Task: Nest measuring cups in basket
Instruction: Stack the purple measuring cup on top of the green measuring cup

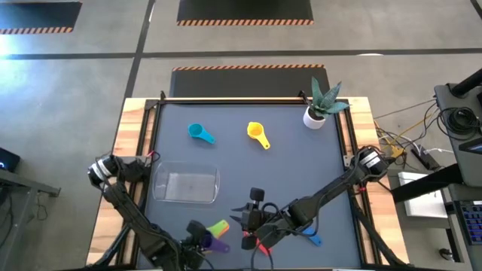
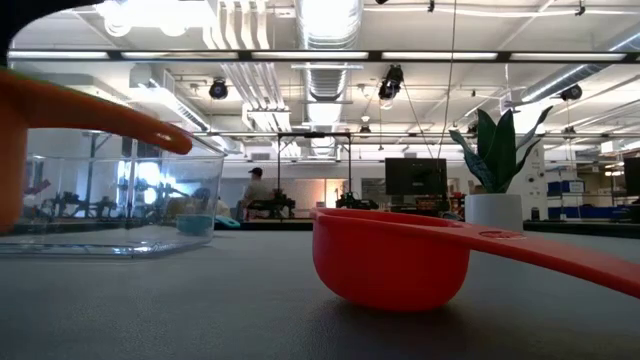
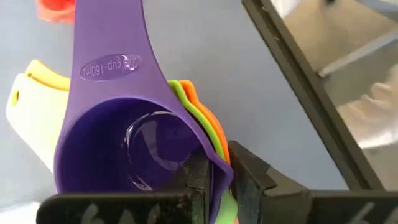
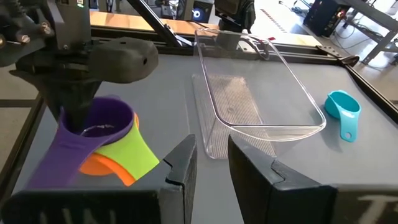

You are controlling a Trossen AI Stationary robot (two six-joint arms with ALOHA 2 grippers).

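My left gripper (image 1: 197, 235) is near the table's front edge, shut on a nested stack of cups: purple (image 3: 124, 155) inside green (image 4: 127, 152) inside orange (image 4: 102, 167). My right gripper (image 1: 245, 218) hovers just right of the stack, empty, its fingers (image 4: 183, 163) a little apart. The red cup (image 2: 390, 265) rests on its bottom on the table, below my right gripper in the high view (image 1: 252, 242). The blue cup (image 1: 312, 239) lies near the right arm. The cyan cup (image 1: 199, 133) and the yellow cup (image 1: 257, 134) lie at the far side. The clear basket (image 1: 184, 184) stands empty left of centre. My left gripper pinches the rim of the stack (image 3: 217, 168) on the side opposite the purple handle (image 3: 109, 56). One finger (image 3: 198, 177) is inside the purple bowl and the other (image 3: 249, 177) is outside the orange cup. The fingers point down from above. The stack is clear of the table.
A white pot with a spiky green plant (image 1: 320, 109) stands at the far right corner. A raised dark frame (image 1: 154, 135) and wooden borders surround the grey mat. Seen from my right gripper, the cyan cup (image 4: 343, 111) lies to the right of the basket.
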